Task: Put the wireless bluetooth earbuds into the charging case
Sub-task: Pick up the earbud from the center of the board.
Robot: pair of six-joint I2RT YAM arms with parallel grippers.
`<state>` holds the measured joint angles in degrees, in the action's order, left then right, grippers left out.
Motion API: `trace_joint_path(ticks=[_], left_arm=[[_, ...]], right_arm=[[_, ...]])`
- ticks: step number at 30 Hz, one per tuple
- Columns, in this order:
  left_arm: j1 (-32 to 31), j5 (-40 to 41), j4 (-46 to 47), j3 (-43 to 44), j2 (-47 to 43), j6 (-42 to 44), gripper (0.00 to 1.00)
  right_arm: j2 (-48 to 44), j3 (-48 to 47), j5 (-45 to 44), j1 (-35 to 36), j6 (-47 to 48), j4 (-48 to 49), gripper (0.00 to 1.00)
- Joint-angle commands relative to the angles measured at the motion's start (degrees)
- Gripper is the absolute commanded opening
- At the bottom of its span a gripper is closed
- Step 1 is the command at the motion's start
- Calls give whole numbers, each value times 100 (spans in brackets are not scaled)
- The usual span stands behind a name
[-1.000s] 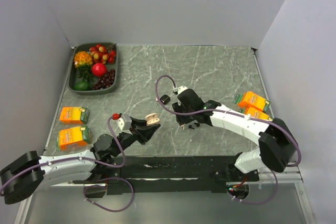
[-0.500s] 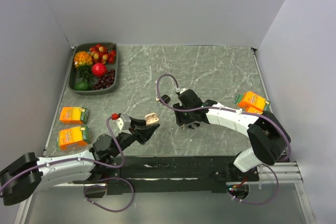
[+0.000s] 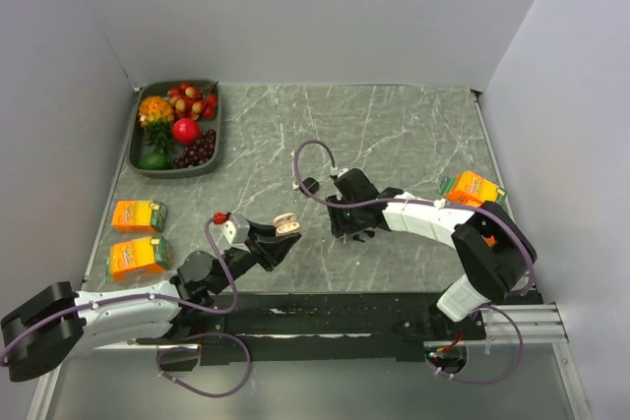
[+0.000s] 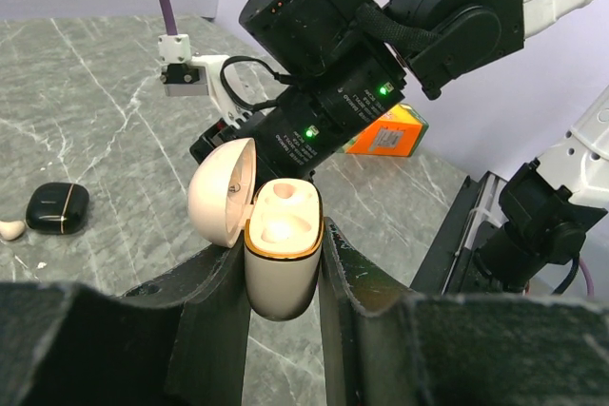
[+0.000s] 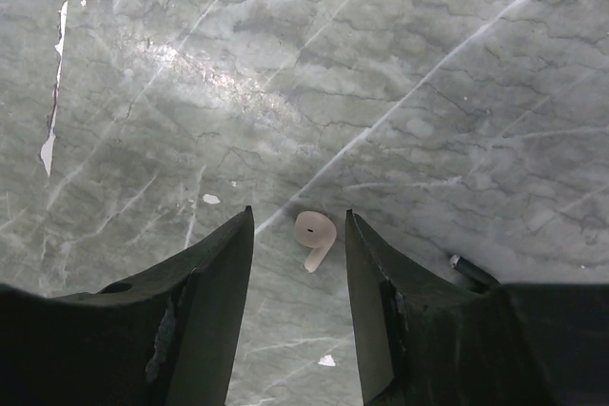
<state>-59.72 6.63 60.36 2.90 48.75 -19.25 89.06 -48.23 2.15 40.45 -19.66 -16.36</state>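
My left gripper (image 4: 282, 268) is shut on an open beige charging case (image 4: 284, 235), held upright off the table with its lid (image 4: 221, 192) swung to the left and both wells empty. It shows near the front middle (image 3: 285, 225) in the top view. My right gripper (image 5: 300, 211) is open and points down at the table. A pale earbud (image 5: 315, 232) lies between its fingers, touching neither. A small glossy black case (image 3: 309, 185), shut, rests on the table just left of the right wrist, with another pale earbud (image 4: 11, 229) beside it.
A dark tray of toy fruit (image 3: 148, 159) sits at the back left. Two orange cartons (image 3: 138, 215) lie at the left edge and others (image 3: 475, 189) at the right. The right arm's wrist (image 4: 324, 92) hangs to the right of the held case.
The right gripper has lowered over the earbud. The left gripper holds the open case still.
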Motion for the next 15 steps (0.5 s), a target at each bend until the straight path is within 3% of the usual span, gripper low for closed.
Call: trace_joint_path(ticks=[1,15], left_arm=[[-22,-66,371,-228,47,-53,1],[-22,-127,494,-211,240,-88,1]], right_arm=[[165,77,48,-107,-3,230,50],[235,235,110,-134,6,335,43]])
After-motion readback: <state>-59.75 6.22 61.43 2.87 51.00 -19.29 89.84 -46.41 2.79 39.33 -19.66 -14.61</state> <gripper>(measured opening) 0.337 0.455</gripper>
